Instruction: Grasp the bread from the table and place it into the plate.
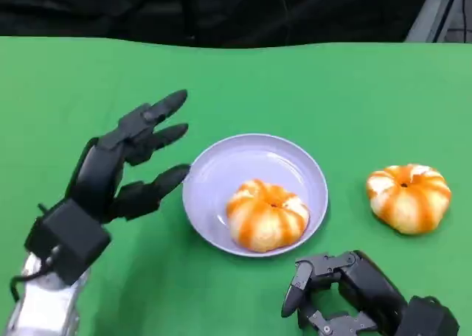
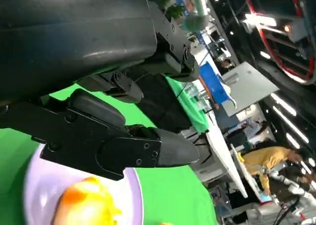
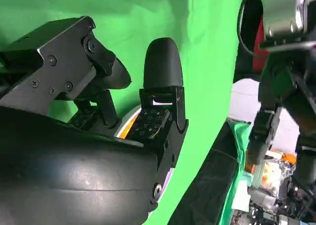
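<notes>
While its black fingers are spread apart and hold nothing, the left hand [image 1: 122, 170] hovers over the green tabletop [image 1: 88, 93] just beside the left rim of the round pale lilac plate [image 1: 243, 159], one fingertip close to that rim. Inside the plate, toward its near side, sits a round pumpkin-shaped bread with orange and white stripes [image 1: 267, 214]; the left wrist view shows it as a blurred orange lump on the plate under the fingers. Near the plate's front edge, the right hand [image 1: 346, 292] rests low with its fingers curled inward, nothing in them. A second striped pumpkin-shaped bread [image 1: 408, 197] lies on the tabletop to the right of the plate, apart from it
</notes>
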### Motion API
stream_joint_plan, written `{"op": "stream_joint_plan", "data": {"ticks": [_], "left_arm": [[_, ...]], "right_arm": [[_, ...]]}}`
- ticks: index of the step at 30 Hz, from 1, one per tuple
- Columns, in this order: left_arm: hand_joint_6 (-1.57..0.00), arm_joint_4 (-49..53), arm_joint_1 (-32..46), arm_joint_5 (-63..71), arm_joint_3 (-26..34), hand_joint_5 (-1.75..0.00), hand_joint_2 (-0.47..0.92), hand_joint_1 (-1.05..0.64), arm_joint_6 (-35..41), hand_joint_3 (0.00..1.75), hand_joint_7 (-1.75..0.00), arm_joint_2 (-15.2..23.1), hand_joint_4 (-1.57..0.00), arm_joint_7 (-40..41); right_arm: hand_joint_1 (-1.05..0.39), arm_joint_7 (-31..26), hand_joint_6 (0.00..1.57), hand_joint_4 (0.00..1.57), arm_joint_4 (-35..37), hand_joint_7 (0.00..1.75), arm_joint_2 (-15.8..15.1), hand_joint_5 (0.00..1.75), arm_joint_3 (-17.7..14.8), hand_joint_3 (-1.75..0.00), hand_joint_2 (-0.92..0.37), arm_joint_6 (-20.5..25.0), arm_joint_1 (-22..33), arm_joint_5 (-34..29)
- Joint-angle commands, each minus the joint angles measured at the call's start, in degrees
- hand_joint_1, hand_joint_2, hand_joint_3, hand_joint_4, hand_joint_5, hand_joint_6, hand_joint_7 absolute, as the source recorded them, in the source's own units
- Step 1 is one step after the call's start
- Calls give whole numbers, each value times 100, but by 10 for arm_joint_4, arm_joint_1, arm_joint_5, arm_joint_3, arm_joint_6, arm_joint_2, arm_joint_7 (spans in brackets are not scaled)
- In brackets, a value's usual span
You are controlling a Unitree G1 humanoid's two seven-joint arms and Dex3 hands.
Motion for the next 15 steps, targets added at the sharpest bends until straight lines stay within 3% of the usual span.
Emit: {"op": "stream_joint_plan", "data": {"ticks": [1,15], "left_arm": [[-45,-27,25,-30,13,-2,92,-70,8,40,-1,2,-68,-23],[-49,-30,95,-102,35,-2,92,-72,3,35,-1,-29,-72,-93]], "right_arm": [[10,-2,101,102,-2,106,-7,138,-4,-116,-50,-7,5,4],[11,6,100,101,-2,108,-8,137,-6,-117,-50,0,3,15]]}}
